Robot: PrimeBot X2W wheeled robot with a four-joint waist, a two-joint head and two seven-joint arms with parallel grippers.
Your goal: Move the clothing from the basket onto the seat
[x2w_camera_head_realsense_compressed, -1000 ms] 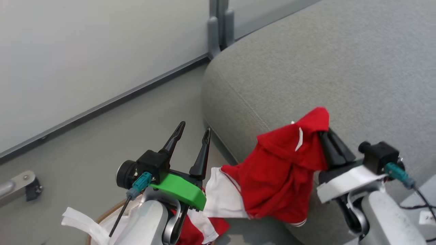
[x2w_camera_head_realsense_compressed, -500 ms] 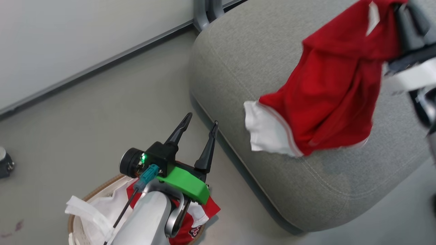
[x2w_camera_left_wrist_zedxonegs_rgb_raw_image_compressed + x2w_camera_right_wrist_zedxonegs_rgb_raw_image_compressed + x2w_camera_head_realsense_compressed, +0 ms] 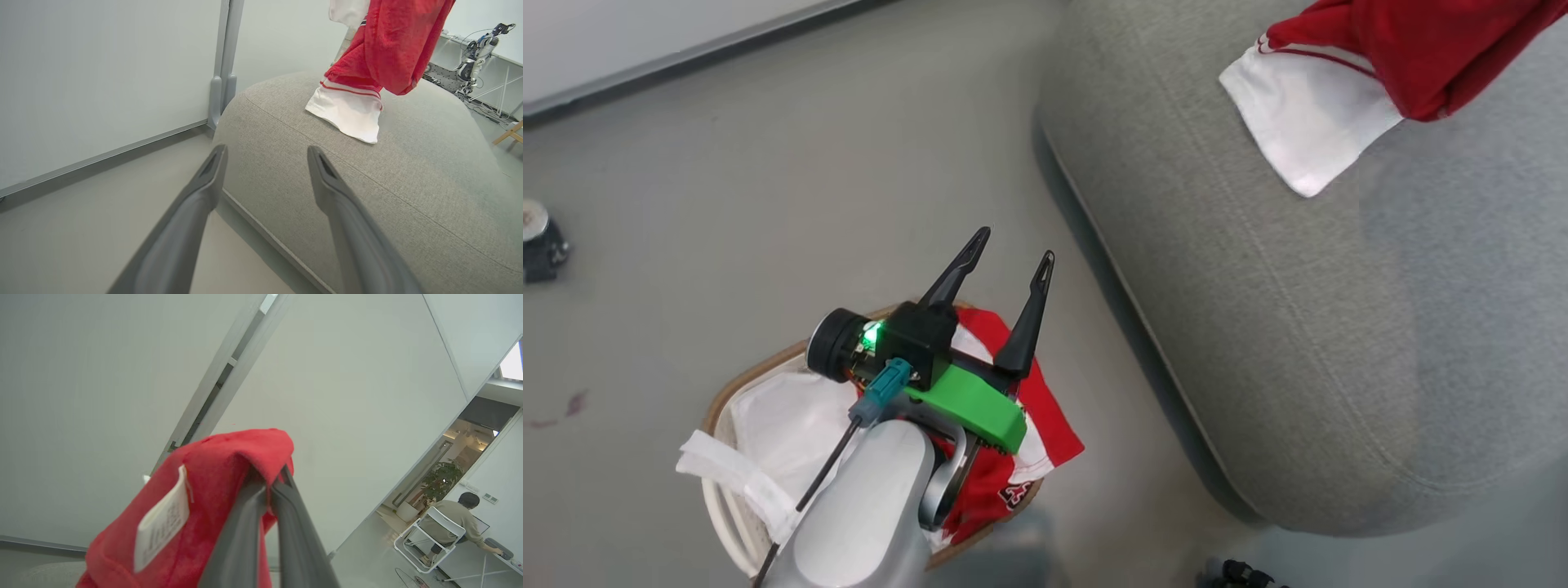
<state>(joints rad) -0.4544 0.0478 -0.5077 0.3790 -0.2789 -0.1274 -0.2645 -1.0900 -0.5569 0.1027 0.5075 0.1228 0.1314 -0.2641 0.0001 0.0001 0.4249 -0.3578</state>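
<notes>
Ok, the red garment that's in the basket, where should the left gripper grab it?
Probably the red flap draped over the basket rim on the side nearest the seat, coming down from above. It lies loose and clear of the white liner, and the open left gripper hovers above the basket.

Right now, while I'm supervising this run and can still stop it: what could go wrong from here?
1. The right gripper pinches just a small fold of the red garment beside its white label. The cloth could slip out before it is laid properly on the seat.
2. The second red garment droops over the rim of the basket, under the open left gripper. A nudge may tip it onto the floor.
</notes>
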